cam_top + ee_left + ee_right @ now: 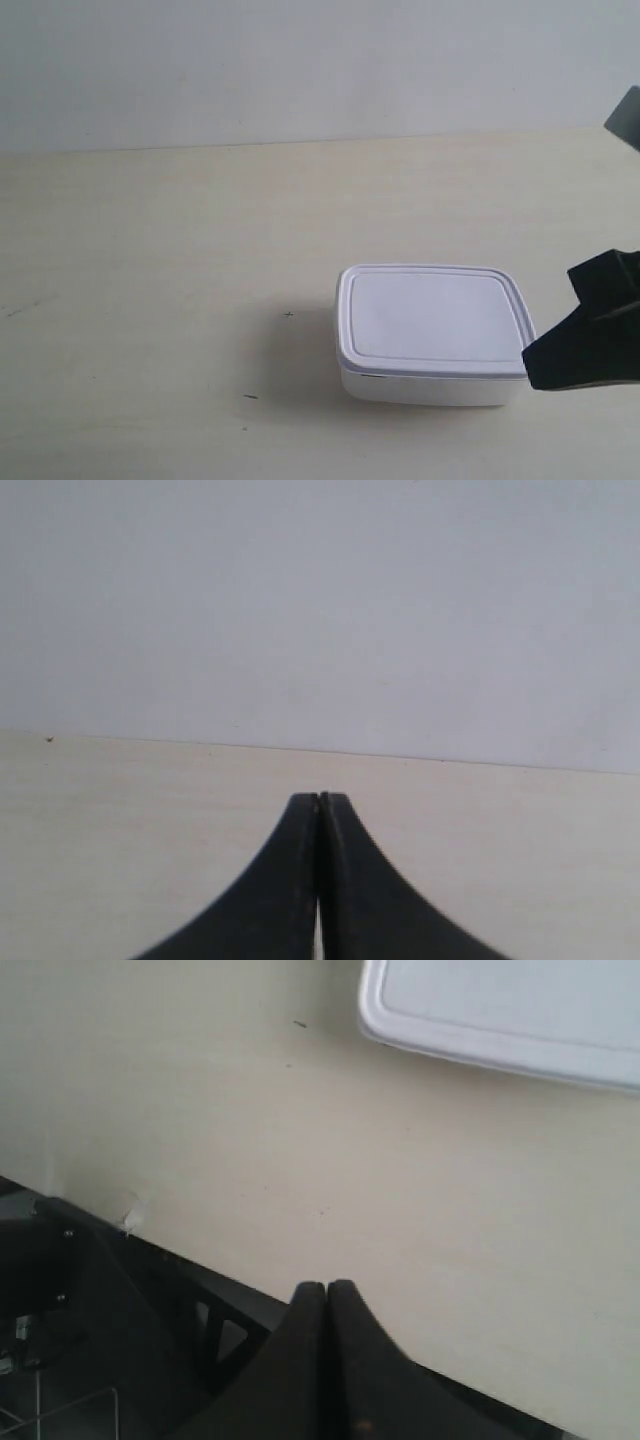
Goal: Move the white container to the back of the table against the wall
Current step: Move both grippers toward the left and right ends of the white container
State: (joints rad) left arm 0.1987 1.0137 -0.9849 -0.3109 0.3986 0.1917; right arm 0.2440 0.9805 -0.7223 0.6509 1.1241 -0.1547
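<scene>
The wall point(300, 60), plain and pale grey-white, fills the upper part of the exterior view and meets the table point(150, 250) along a straight, nearly level line. The table is a wide cream wood-grain surface. The white container point(430, 330) rests flat on it, lid on, in the nearer right part of the exterior view, well apart from the wall, with bare table between the two. Its flat lid has a raised rim and rounded corners, and it casts a soft shadow toward the view's left.

The arm at the exterior view's right point(590, 335) enters as a dark, partly cropped shape whose outline overlaps the container's near right corner. Contact cannot be told from this view, nor how its jaws stand.

In the left wrist view, the left gripper point(320, 798) has its two dark fingers pressed together with nothing between them. It points across bare table point(120, 820) toward the wall point(320, 600).

In the right wrist view, the right gripper point(326, 1285) is likewise pressed together and empty. It sits over the table's edge, with a dark frame point(100, 1340) below that edge. One end of the container point(510, 1010) lies ahead of the fingertips, apart from them.

Tiny dark specks point(289, 315) mark the table beside the container's shadow.
</scene>
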